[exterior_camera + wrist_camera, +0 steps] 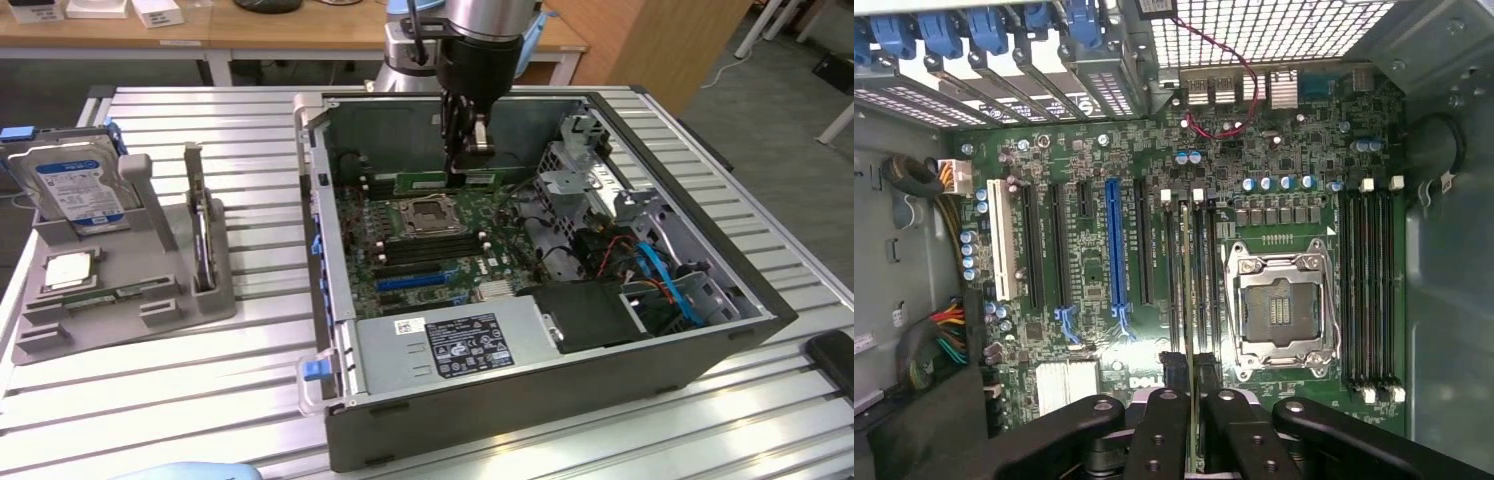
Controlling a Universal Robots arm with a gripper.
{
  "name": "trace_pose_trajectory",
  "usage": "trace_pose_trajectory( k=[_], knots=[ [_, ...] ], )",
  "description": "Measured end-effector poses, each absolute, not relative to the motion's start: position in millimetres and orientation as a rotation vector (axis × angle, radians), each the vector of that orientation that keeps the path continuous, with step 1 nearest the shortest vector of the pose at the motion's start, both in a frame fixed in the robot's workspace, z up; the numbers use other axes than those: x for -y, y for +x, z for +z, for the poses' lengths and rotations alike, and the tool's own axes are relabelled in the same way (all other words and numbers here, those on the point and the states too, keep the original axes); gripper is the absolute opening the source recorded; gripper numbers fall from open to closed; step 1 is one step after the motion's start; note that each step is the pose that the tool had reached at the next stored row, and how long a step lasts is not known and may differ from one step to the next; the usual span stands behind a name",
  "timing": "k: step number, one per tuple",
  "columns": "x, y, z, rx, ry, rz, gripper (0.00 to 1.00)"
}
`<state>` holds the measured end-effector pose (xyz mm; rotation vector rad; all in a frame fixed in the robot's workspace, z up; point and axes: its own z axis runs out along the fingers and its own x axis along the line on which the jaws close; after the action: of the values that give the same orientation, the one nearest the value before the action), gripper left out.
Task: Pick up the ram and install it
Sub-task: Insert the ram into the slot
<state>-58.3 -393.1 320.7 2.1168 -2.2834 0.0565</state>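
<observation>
My gripper (466,168) reaches down into the open computer case (340,410), shut on the ram (430,182). The ram is a thin green stick held level just above the motherboard (400,250), close to the case's back wall. The wrist view looks straight down along the ram (1187,300), which appears edge-on as a thin line between my black fingers (1159,430). It hangs over the black memory slots (1199,250) beside the empty processor socket (1279,310). I cannot tell whether its lower edge touches a slot.
On the exterior view's left, a grey holder (200,300) carries a blue-labelled hard drive (80,190), a dark card with a metal bracket (200,235) and a processor chip (70,270). Inside the case sit the power supply (454,345), a metal drive cage (587,165) and blue cables (661,280).
</observation>
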Motion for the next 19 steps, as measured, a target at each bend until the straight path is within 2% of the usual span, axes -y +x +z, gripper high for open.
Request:
trace_pose_trajectory(
  k=[19],
  knots=[
    [393.1,-58.3,314.2,2.29,2.122,0.072,0.14]
  ],
)
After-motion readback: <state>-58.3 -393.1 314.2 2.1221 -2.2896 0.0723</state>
